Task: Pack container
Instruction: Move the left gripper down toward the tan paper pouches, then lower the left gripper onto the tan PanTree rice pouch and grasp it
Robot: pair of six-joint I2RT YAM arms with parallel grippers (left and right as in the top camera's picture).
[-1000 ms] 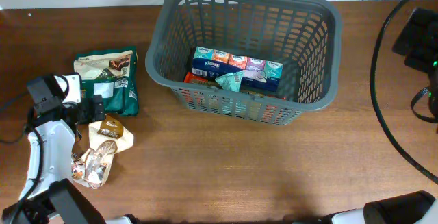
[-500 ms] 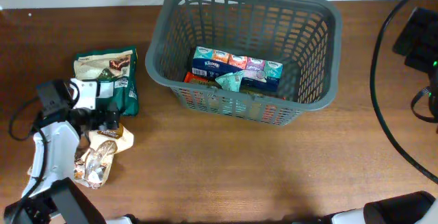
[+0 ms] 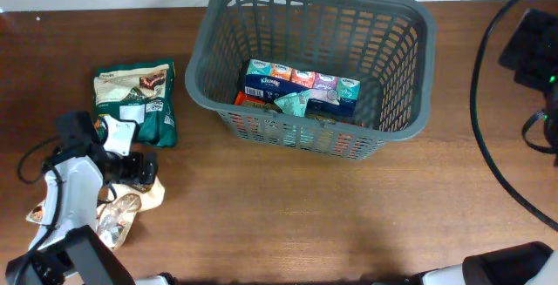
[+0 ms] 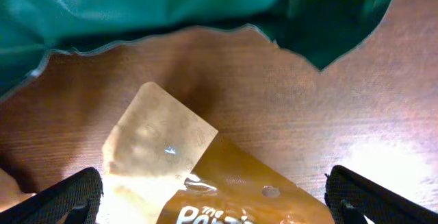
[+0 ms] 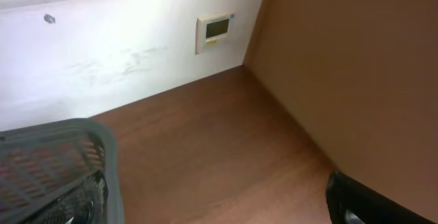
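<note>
On brown wooden table (image 3: 288, 215) (white wall (image 5: 102, 59) behind) sits the container (image 3: 314, 19).

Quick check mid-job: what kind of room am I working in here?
Probably an indoor lab or office workstation rather than a home: a bare wooden table set against a plain white wall, a small control panel on that wall, and a black arm cable hanging to the right of the basket.
</note>
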